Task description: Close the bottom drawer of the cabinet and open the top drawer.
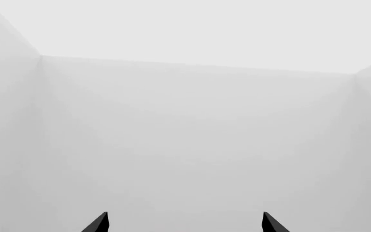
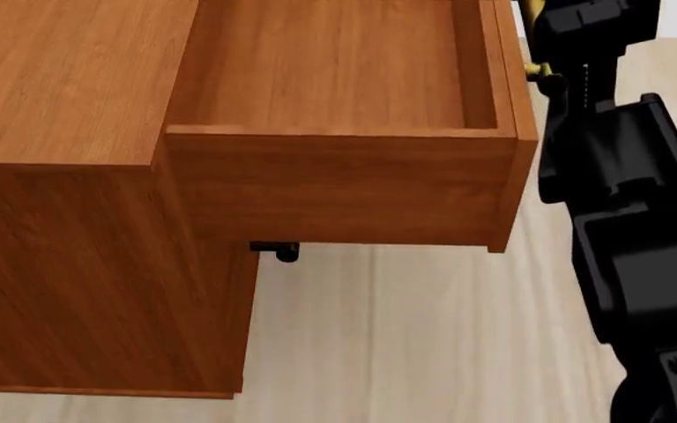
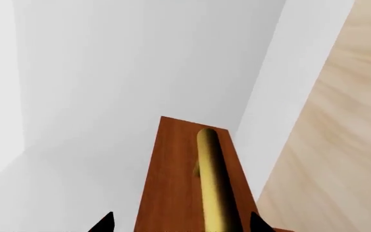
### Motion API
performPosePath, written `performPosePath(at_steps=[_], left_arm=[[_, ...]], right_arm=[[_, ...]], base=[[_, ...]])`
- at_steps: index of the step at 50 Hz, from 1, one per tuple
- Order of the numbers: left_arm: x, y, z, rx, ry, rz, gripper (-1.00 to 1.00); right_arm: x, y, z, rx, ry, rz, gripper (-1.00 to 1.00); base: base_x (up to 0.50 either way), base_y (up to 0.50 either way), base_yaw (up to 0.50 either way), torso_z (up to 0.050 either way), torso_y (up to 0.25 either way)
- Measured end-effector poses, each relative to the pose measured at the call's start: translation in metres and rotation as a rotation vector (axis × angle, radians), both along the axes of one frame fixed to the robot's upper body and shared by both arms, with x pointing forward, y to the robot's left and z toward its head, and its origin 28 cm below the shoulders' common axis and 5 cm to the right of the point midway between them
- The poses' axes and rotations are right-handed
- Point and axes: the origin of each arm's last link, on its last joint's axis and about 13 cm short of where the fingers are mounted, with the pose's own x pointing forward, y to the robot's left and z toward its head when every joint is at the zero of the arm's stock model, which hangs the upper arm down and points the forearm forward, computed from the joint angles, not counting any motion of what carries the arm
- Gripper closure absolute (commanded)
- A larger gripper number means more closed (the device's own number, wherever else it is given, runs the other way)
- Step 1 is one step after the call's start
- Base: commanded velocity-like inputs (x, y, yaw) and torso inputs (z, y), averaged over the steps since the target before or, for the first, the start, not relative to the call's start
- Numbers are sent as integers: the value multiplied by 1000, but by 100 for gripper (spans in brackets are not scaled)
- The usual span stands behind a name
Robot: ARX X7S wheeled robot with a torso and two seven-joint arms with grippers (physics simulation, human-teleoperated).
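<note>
Straddling the brass bar handle (image 3: 212, 183) of the top drawer (image 2: 338, 189), the right gripper (image 3: 182, 223) shows only two dark fingertips (image 3: 103, 223) in its wrist view, one on each side of the bar and clear of it, so the jaws stand apart with the handle between them but not yet clamped. The bar's long axis runs straight away from the gripper along the reddish-brown drawer front (image 3: 172, 183), with white wall and pale wood floor (image 3: 340, 145) beyond.

In the head view the top drawer already stands pulled far out of the cabinet (image 2: 68, 220), its empty tray open to the camera and its front at the right, beside the black right arm (image 2: 633, 220), where a sliver of brass (image 2: 531, 12) shows. A small dark fitting (image 2: 275, 251) pokes out beneath the drawer. No lower drawer juts out below, so the bottom drawer appears shut, though its front is hidden from here.

The left gripper (image 1: 185, 223) points at blank white wall, its fingertips set wide apart and holding nothing; no part of the cabinet appears in its view.

By this reading the right arm is the nearer one, and any further pull runs outward from the cabinet, across the bar's length.
</note>
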Motion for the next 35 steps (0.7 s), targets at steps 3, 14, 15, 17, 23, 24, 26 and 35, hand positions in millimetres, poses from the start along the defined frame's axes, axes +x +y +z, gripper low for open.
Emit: performPosePath(at_steps=[3, 14, 15, 17, 23, 24, 26, 35], left_arm=[[0, 0, 0, 0, -1, -1, -100], [-1, -1, 0, 0, -2, -4, -100], [-1, -1, 0, 0, -2, -4, -100], [-1, -1, 1, 0, -2, -4, -100], [-1, -1, 1, 0, -3, -5, -100], [-1, -1, 1, 0, -3, -5, -100], [-1, -1, 1, 0, -3, -5, -100], [-1, -1, 1, -1, -2, -5, -100]], right_arm=[[-1, 0, 0, -6, -1, -2, -100], [-2, -1, -2, -13, -8, -4, -100], [-2, -1, -2, -13, -9, -3, -100], [-2, -2, -2, -12, -10, -3, -100], [-2, -2, -4, -8, -17, -2, -100], [-2, -2, -4, -8, -19, -1, -100], [-2, -3, -4, -7, -22, -1, -100], [-1, -4, -7, -2, -37, -1, -100]], base=[[0, 0, 0, 0, 3], [-2, 0, -2, 1, 4], [0, 0, 0, 0, 10], [0, 0, -3, 0, 0], [-2, 0, -1, 2, 3], [0, 0, 0, 0, 0], [0, 0, 0, 0, 5], [0, 0, 0, 0, 0]])
